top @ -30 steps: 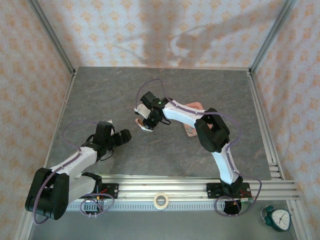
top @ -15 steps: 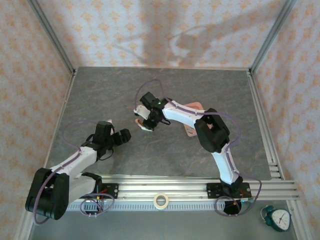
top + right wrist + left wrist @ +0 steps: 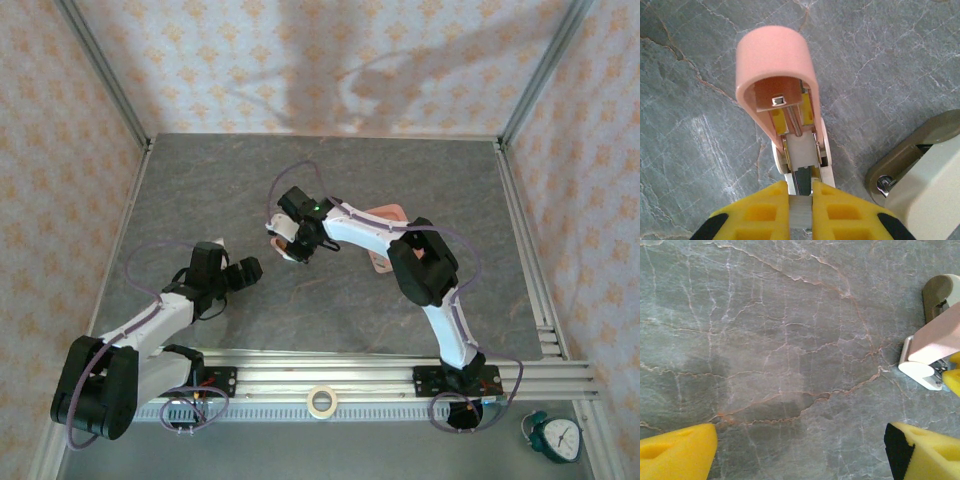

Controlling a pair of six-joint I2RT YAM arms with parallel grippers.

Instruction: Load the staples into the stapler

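The stapler (image 3: pixel 785 100) lies on the table with its pink lid hinged up and its metal channel (image 3: pixel 801 150) bared. My right gripper (image 3: pixel 800 207) hangs just over the channel's near end, shut on a small grey block of staples (image 3: pixel 800 216) between its yellow fingers (image 3: pixel 760 212). From above, the right gripper (image 3: pixel 290 238) sits over the stapler (image 3: pixel 284 250) at mid table. My left gripper (image 3: pixel 250 272) rests low to the left, open, its yellow fingers (image 3: pixel 675 452) wide apart over bare stone. The stapler (image 3: pixel 932 350) shows at the right edge of the left wrist view.
A shallow pink tray (image 3: pixel 385 215) lies partly under the right arm. A beige and olive part (image 3: pixel 920 165) sits close to the stapler's right. A tape roll (image 3: pixel 321 401) and a clock (image 3: pixel 556 437) lie beyond the front rail.
The right gripper has crept slightly left and away with the staples in it. The left arm has not moved.
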